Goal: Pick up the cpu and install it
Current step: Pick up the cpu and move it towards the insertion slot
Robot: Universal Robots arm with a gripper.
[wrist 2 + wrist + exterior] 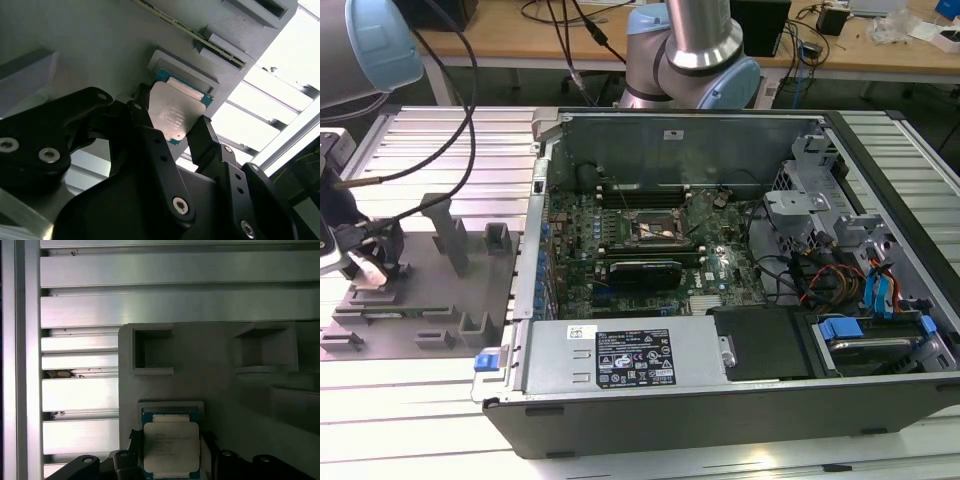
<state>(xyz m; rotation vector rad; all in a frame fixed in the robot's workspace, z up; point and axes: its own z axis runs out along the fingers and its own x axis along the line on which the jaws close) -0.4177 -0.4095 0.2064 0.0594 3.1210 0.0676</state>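
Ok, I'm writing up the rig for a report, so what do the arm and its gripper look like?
The arm is built of round silver-grey tubes with light blue caps at the joints, and black cables run along it. The gripper is matte black, with angular linked bars and flat tapering fingers, dotted with silver screw heads.

Shows the gripper [370, 266] low over a grey fixture plate [432, 290] at the exterior view's left, on a slatted aluminium table [450, 150]; well apart, an open computer case [650, 140] with motherboard [712, 266] and dark square socket frame [653, 228].
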